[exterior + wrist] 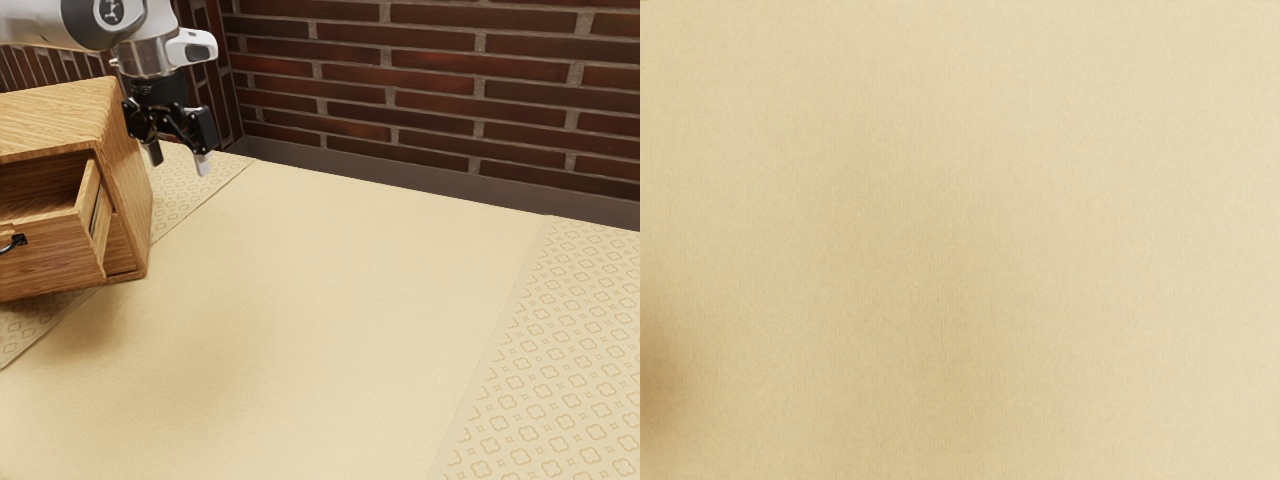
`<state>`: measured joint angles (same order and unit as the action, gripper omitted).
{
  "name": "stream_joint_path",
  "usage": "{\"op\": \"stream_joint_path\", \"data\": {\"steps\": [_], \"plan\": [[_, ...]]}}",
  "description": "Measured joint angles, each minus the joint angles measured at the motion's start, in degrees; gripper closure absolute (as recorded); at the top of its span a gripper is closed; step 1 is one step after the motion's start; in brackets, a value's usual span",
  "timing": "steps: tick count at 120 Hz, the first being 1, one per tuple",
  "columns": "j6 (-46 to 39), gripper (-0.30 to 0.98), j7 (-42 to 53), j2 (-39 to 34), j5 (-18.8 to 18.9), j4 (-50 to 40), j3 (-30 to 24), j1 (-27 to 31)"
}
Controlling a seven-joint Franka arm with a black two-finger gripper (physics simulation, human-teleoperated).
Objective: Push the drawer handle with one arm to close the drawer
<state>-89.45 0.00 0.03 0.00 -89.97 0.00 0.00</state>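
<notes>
The hand (180,160) points downward near the wooden cabinet (55,115), fingers spread apart.

I see the drawer (50,260) standing open at the exterior view's left edge—pulled out from the upper part of its wooden cabinet (50,120), level with it, part of its inside showing. It's warm brown wood with visible grain. On its front I make out the handle (12,243), dark and curved—cut off by the view's edge.
</notes>
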Motion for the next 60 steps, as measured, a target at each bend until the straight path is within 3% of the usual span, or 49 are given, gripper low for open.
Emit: {"op": "stream_joint_path", "data": {"steps": [24, 32, 40, 50, 60], "plan": [[8.15, 0.0, 15.07, -3.62, 0.3, 2.55, 0.75, 1.9], [11.03, 0.0, 18.93, -7.56, 0.31, 11.04, -0.15, 3.25], [14.91, 0.0, 21.32, -13.67, 1.5, 14.11, 0.01, 4.9], [20.39, 0.0, 23.55, -19.89, 2.99, 12.4, 3.44, 16.87], [22.84, 0.0, 25.24, -24.63, 3.76, -0.34, 4.82, 33.35]]}}
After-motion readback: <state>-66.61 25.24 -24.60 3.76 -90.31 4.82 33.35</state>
